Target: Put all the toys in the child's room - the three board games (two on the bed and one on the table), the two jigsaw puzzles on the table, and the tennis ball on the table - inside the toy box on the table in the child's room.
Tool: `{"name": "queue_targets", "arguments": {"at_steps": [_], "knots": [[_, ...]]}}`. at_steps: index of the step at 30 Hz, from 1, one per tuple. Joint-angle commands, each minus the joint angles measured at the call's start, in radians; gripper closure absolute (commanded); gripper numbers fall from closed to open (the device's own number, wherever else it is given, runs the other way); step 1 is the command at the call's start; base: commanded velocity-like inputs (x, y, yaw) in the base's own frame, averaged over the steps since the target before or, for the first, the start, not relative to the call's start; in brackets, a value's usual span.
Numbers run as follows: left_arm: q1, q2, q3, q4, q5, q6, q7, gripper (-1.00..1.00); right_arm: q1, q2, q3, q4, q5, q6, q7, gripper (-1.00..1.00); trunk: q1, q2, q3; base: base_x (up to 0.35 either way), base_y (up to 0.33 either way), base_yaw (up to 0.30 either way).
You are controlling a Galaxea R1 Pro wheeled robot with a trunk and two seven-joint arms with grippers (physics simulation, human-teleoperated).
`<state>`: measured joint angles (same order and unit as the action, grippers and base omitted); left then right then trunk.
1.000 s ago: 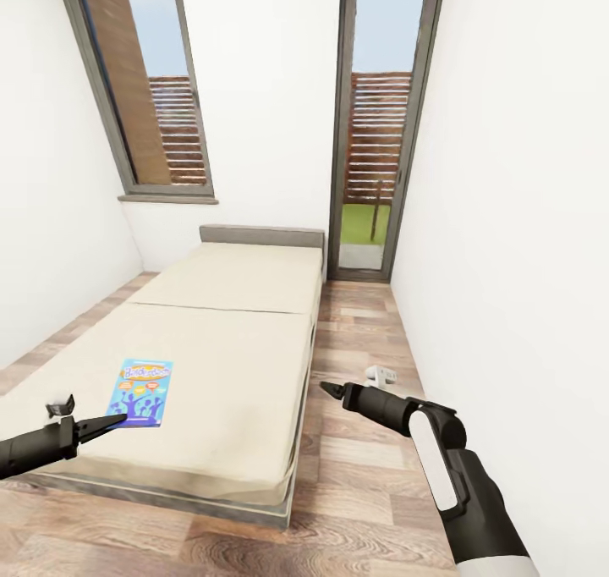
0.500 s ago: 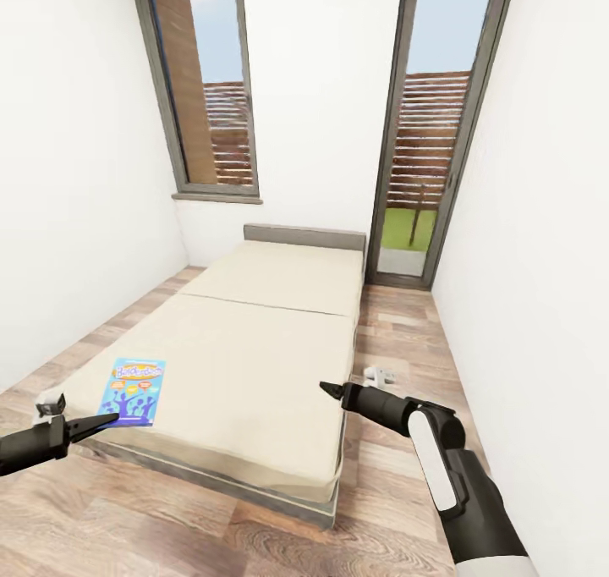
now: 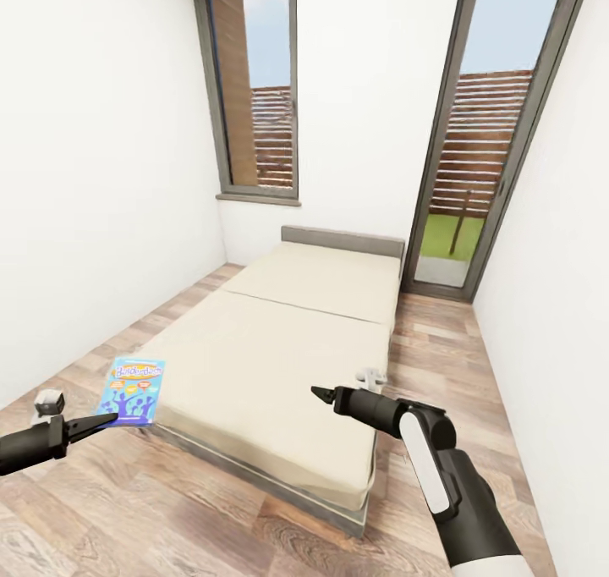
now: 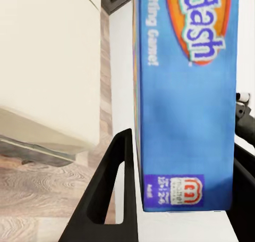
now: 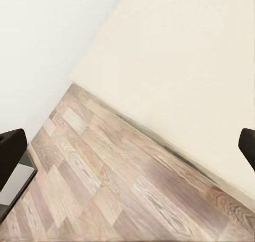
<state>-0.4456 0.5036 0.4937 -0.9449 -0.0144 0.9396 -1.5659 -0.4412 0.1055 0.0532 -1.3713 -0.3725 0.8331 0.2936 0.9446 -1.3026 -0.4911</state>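
- A blue board game [image 3: 132, 389] with cartoon figures is held in the left gripper [image 3: 103, 423], seen at the near left of the head view, over the wood-plank floor [image 3: 211, 518] just off the near left corner of the bed [image 3: 279, 348].
- In the left wrist view the board game [image 4: 186, 98] is pinched between the two black fingers [image 4: 109, 191], one on each flat face; purple-and-white lettering and a small logo are seen on its cover.
- Whether the box's far edge overlaps the mattress cannot be told from the head view; it seems to hang clear of the bed.
- The bed is set along the middle of the room, with plain beige mattress, dark grey frame and grey headboard [image 3: 342, 240] at the far end.
- The right gripper [image 3: 321, 393] is held out over the near right part of the mattress, nothing in it.
- In the right wrist view its fingers [image 5: 11, 149] are seen spread wide at the picture's two edges, with floor and the mattress edge between them.
- A small white object [image 3: 370, 378] is seen just beyond the right gripper at the bed's right edge; what it is cannot be told.
- A tall window [image 3: 258, 95] is set in the far wall at left, and a glass door [image 3: 491, 162] at far right, with a slatted fence and grass seen outside.
- White walls are seen on both sides of the room.
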Motion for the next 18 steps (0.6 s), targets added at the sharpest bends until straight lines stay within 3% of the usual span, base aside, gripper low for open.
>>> {"name": "queue_targets", "arguments": {"at_steps": [1, 10, 18], "knots": [[-0.001, 0.001, 0.0, 0.0, -0.001, 0.014, -0.005, 1.0, -0.001, 0.0, 0.013, 0.0, 0.005, 0.002, 0.004, -1.0, -0.004, 0.007, 0.003, 0.0, 0.001, 0.282], [-0.001, 0.032, 0.0, 0.002, -0.003, 0.031, -0.005, 1.0, -0.001, 0.001, 0.029, 0.006, 0.003, 0.0, -0.018, -1.0, -0.038, 0.07, 0.031, 0.0, 0.0, 0.284], [-0.001, 0.038, 0.0, 0.008, -0.005, 0.032, -0.005, 1.0, -0.001, 0.003, 0.031, 0.015, 0.001, 0.001, -0.068, -1.0, -0.069, 0.126, 0.056, -0.001, 0.0, 0.288]]}}
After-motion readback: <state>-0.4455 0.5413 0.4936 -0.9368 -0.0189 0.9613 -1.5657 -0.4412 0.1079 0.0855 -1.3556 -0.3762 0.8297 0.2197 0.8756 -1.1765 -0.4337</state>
